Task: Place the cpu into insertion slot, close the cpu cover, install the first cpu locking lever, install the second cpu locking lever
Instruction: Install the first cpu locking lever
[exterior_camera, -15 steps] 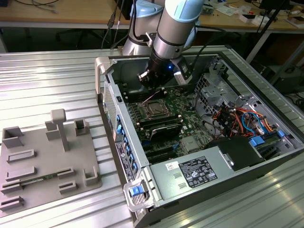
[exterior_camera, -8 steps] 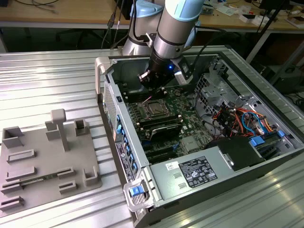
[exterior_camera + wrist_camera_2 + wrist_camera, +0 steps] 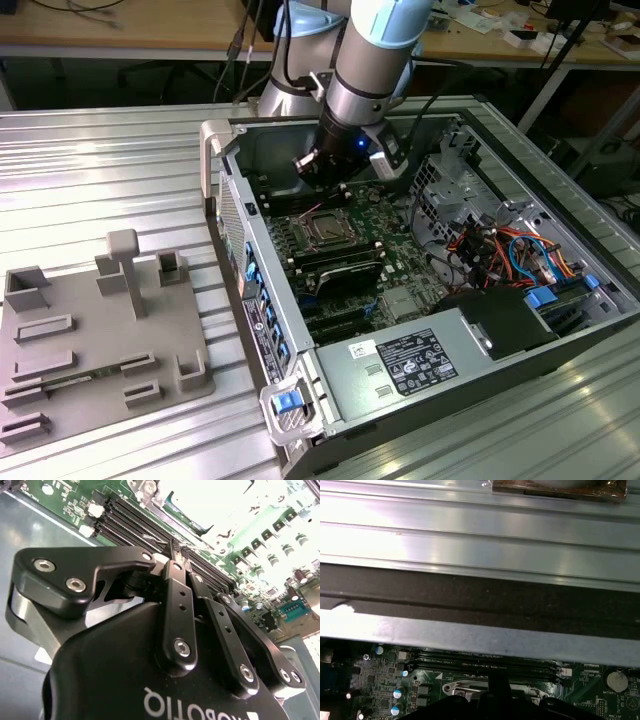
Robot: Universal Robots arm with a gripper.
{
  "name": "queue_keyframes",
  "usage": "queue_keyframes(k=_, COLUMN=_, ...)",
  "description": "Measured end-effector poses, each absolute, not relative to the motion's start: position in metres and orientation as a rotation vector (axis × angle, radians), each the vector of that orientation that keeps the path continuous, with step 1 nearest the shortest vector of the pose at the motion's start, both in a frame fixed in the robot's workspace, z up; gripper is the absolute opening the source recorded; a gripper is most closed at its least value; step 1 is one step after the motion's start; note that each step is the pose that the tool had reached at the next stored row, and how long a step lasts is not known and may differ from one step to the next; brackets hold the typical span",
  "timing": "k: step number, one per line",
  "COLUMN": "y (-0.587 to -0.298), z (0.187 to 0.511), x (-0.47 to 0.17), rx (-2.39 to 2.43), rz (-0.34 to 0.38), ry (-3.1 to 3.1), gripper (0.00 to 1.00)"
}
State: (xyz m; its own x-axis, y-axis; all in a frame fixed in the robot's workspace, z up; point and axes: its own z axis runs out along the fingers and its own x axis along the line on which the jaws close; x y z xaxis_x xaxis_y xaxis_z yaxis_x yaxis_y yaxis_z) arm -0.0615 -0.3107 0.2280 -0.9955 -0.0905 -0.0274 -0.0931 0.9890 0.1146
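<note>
Now | pincer point(image 3: 178, 551) closed, near insertion slot point(image 3: 325, 229) | power-supply box point(image 3: 362, 398) carries white printed label point(image 3: 415, 362)

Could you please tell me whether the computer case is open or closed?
Open: the computer case has no side panel on, and the exterior view shows the green motherboard and cables inside.

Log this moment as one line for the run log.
gripper: shut | position: low over motherboard, beside insertion slot | case: open
</note>
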Motion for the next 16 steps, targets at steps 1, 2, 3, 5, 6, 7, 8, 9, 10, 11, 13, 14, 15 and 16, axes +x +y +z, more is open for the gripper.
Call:
queue_keyframes(k=1, y=-0.311, z=0.227, x=-0.06, rx=-0.144, rz=0.181, ry=3.111, gripper=0.11)
queue_keyframes(k=2, y=-0.311, z=0.227, x=-0.059, rx=-0.144, rz=0.181, ry=3.111, gripper=0.11)
queue_keyframes(k=3, y=-0.311, z=0.226, x=-0.059, rx=-0.144, rz=0.181, ry=3.111, gripper=0.11)
queue_keyframes(k=5, y=-0.311, z=0.225, x=-0.058, rx=-0.144, rz=0.181, ry=3.111, gripper=0.11)
queue_keyframes(k=6, y=-0.311, z=0.224, x=-0.057, rx=-0.144, rz=0.181, ry=3.111, gripper=0.11)
queue_keyframes(k=7, y=-0.311, z=0.224, x=-0.056, rx=-0.144, rz=0.18, ry=3.111, gripper=0.11)
queue_keyframes(k=8, y=-0.311, z=0.224, x=-0.055, rx=-0.144, rz=0.18, ry=3.111, gripper=0.11)
queue_keyframes(k=9, y=-0.311, z=0.224, x=-0.054, rx=-0.144, rz=0.18, ry=3.111, gripper=0.11)
queue_keyframes(k=10, y=-0.311, z=0.223, x=-0.053, rx=-0.144, rz=0.18, ry=3.111, gripper=0.11)
queue_keyframes(k=11, y=-0.311, z=0.223, x=-0.052, rx=-0.144, rz=0.181, ry=3.111, gripper=0.11)
queue_keyframes(k=13, y=-0.311, z=0.223, x=-0.051, rx=-0.144, rz=0.18, ry=3.111, gripper=0.11)
queue_keyframes(k=14, y=-0.311, z=0.222, x=-0.049, rx=-0.144, rz=0.181, ry=3.111, gripper=0.11)
queue_keyframes(k=15, y=-0.311, z=0.222, x=-0.048, rx=-0.143, rz=0.181, ry=3.111, gripper=0.11)
queue_keyframes(k=16, y=-0.311, z=0.222, x=-0.046, rx=-0.143, rz=0.181, ry=3.111, gripper=0.11)
